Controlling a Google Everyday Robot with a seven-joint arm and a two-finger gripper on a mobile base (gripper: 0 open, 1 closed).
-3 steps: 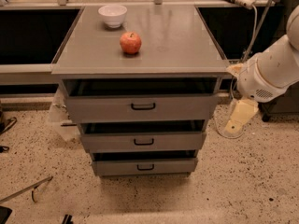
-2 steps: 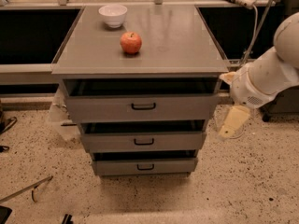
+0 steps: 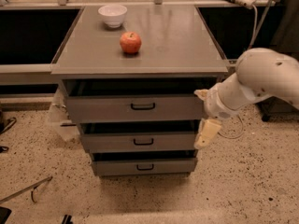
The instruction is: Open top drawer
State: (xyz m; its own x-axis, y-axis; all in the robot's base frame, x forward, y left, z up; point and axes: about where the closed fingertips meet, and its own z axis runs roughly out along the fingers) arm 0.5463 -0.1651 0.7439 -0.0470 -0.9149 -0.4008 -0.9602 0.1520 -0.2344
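Note:
The top drawer (image 3: 103, 108) is the widest grey front of three, just under the cabinet top, with a small black loop handle (image 3: 142, 106) at its middle. A dark gap shows above its front. My gripper (image 3: 203, 115) is at the right end of that drawer front, on a white arm coming in from the right. Its two cream fingers are spread, one fingertip (image 3: 201, 94) by the drawer's upper right corner and the other finger (image 3: 207, 132) lower, beside the middle drawer. It holds nothing and is well to the right of the handle.
Two narrower grey drawers (image 3: 112, 142) sit below the top one. A red apple (image 3: 130, 42) and a white bowl (image 3: 112, 15) stand on the cabinet top (image 3: 177, 45). A clear plastic bag (image 3: 60, 120) lies left of the cabinet. The floor is speckled, with cables at the right.
My arm and gripper have moved left, from beside the cabinet to the right end of the top drawer front. The drawers, apple and bowl have not moved.

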